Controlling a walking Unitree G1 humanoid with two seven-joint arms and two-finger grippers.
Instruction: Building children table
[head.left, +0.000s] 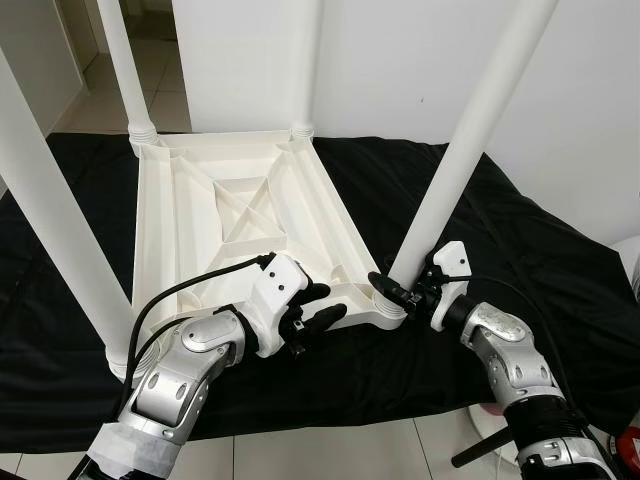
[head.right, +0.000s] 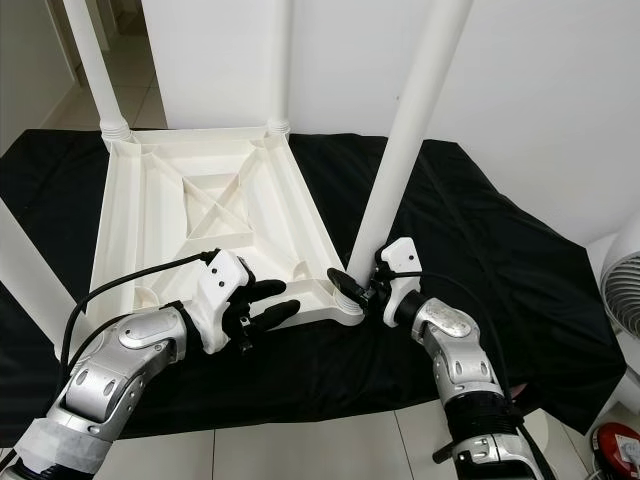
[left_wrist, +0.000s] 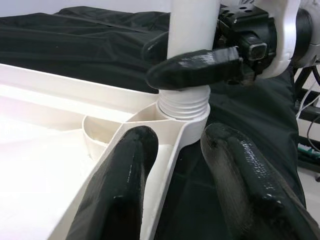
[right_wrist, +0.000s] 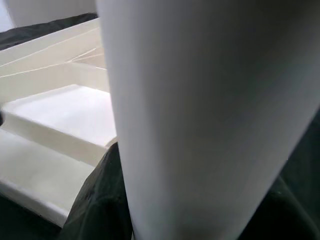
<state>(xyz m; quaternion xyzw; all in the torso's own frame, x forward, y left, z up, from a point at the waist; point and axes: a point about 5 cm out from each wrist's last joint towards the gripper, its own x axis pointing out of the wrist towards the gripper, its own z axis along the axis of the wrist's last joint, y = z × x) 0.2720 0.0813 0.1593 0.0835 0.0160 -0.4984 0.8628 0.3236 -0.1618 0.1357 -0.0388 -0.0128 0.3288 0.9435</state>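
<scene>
Right claw (head.left: 392, 290) clamped on table leg (head.left: 455, 170); left claw (head.left: 322, 306) spread astride tabletop (head.left: 240, 220) rim.

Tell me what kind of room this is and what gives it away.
Probably a room in a home, used as an assembly spot: a pale tiled floor, plain white walls, and a black cloth spread under an upturned white table top with legs being fitted.

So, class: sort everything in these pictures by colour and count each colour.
White: 5 — tabletop, legs
Black: 1 — cloth
Silver arms with black claws: 2 — left claw, right claw
Total: 8
</scene>
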